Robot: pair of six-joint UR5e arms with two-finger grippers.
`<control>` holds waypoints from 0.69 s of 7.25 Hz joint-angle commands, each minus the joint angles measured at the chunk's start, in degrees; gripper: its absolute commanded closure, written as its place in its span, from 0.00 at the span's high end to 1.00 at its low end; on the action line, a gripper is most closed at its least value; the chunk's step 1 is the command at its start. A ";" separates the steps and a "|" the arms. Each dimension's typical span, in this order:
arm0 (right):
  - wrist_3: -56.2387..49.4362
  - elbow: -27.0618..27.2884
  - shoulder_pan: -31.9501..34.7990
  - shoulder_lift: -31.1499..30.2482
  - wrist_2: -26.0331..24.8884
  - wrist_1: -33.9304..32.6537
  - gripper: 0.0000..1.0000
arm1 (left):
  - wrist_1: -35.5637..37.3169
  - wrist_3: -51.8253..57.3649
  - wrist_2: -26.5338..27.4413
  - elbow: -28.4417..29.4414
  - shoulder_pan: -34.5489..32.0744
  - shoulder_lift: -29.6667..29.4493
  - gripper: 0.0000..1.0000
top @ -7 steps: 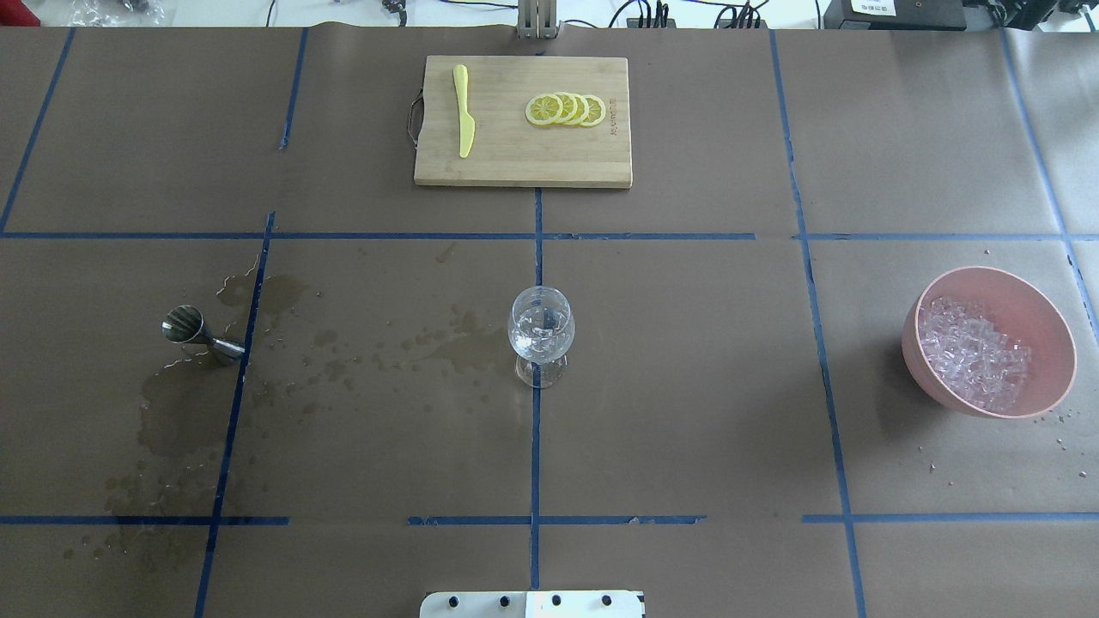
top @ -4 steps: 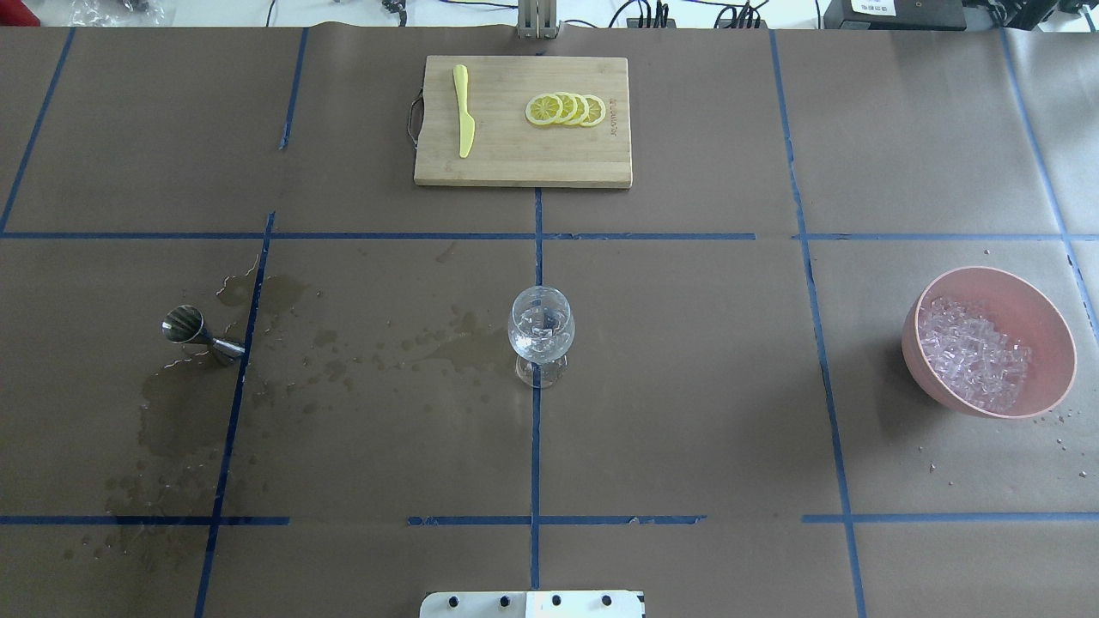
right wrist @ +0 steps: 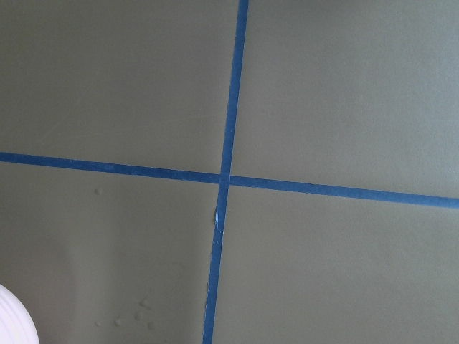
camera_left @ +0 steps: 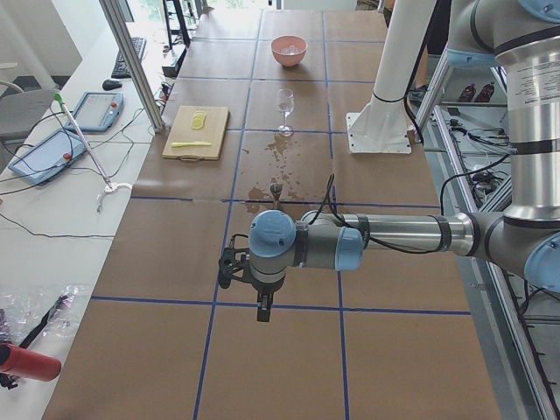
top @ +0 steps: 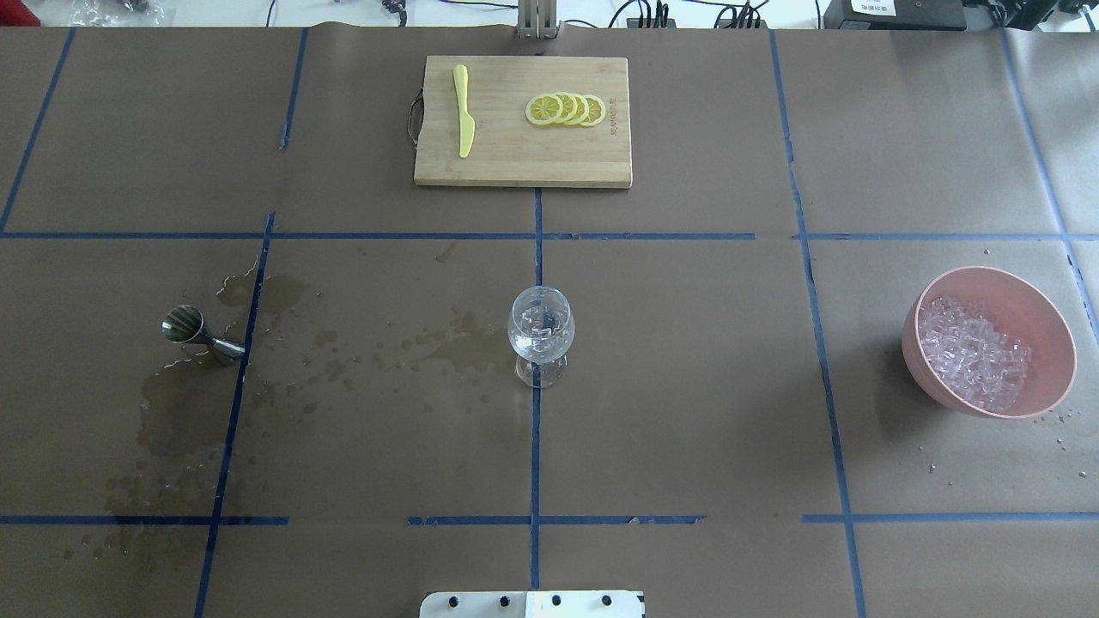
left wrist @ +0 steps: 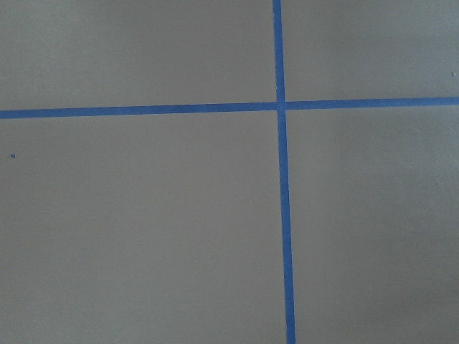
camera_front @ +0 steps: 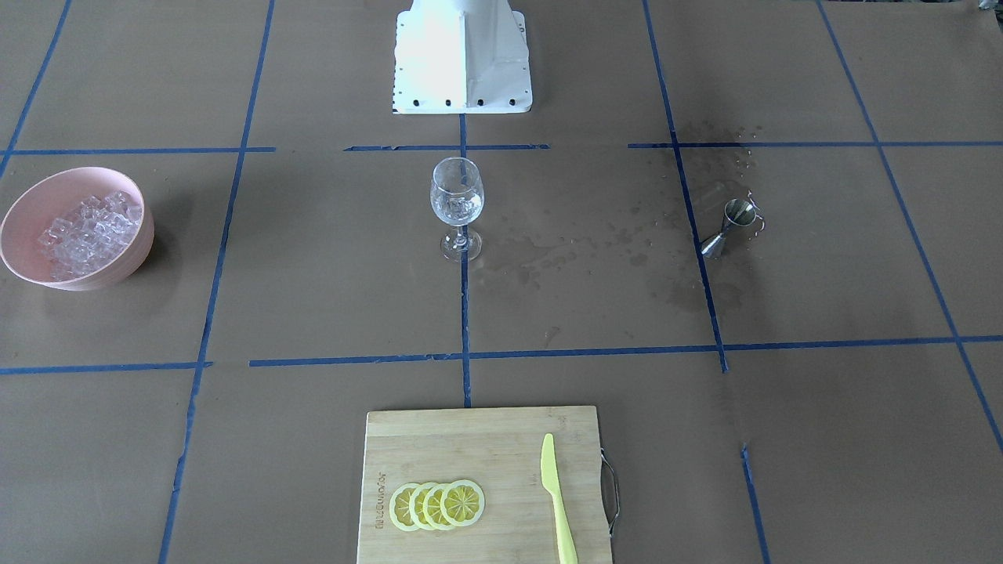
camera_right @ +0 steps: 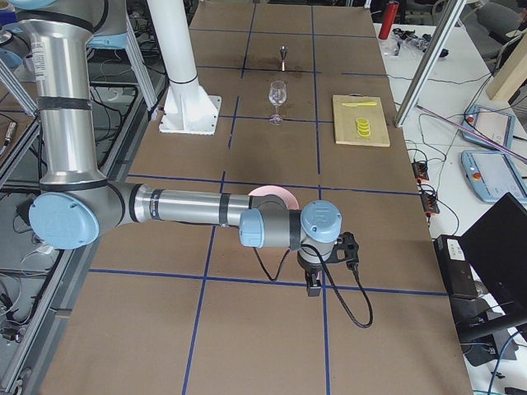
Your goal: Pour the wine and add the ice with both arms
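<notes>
A stemmed wine glass (top: 541, 330) (camera_front: 457, 200) stands upright at the table's middle with something clear and glinting in its bowl; I cannot tell wine from ice there. The ice (top: 972, 352) is heaped in a pink bowl (top: 1043, 322) (camera_front: 19, 211) at the robot's right. A metal jigger (top: 199, 333) (camera_front: 733, 223) stands at the robot's left among wet stains. Both arms are out of the overhead and front views. The left gripper (camera_left: 262, 308) and right gripper (camera_right: 314, 286) hang over bare paper far from the glass; I cannot tell whether either is open or shut. Both wrist views show paper and blue tape, and the right one also the edge of the pink bowl.
A wooden cutting board (top: 515, 163) at the far side carries lemon slices (top: 567, 110) and a yellow knife (top: 464, 112). Wet patches (top: 180, 412) spread from the jigger toward the glass. The white pedestal base (camera_front: 462, 59) sits at the robot's edge.
</notes>
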 commanded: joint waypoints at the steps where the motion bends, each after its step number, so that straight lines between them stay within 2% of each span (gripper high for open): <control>1: 0.00 -0.06 0.00 -0.03 0.00 0.00 1.00 | -0.03 0.07 0.12 0.05 0.09 -0.07 1.00; 5: 0.00 -0.06 0.00 -0.21 0.00 0.00 1.00 | -0.73 0.43 1.00 0.85 0.26 0.01 1.00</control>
